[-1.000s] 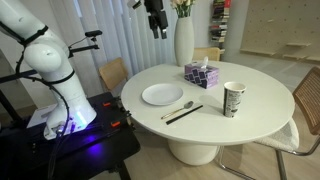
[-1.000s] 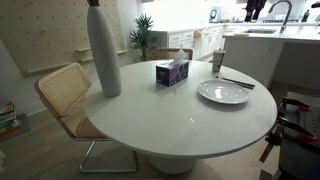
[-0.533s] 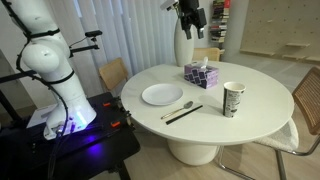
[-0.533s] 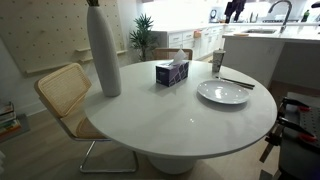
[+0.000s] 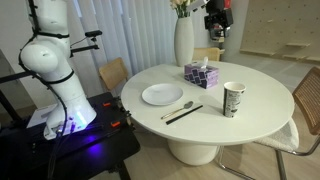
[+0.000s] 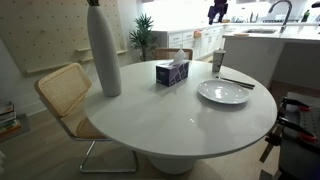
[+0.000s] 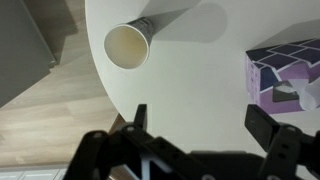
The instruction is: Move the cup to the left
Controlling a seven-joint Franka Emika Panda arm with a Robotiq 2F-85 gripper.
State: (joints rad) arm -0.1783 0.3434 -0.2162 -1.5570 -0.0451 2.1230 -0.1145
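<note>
In an exterior view, a spoon (image 5: 180, 106) and a dark utensil (image 5: 185, 114) are seen laid side by side near the front edge of the round white bench (image 5: 262, 118). Just behind them a white plate (image 5: 162, 95) is set. The cup (image 5: 234, 99) is stood upright on the bench, well apart from the plate, on the side where a wicker chair (image 5: 308, 100) is drawn up. Nothing is touching it.

Further back, near the middle of the bench, a purple tissue box (image 5: 201, 75) is placed, and behind it a tall white vase (image 5: 184, 40) is stood near the far edge. The gripper (image 5: 218, 20) is held high above the bench, on the side of the cup and tissue box, and well clear of the cup.

In the wrist view, the cup (image 7: 128, 44) is looked down on from above, its pale inside showing, close to the bench's curved edge. The jaws are spread wide, with nothing held between them.
</note>
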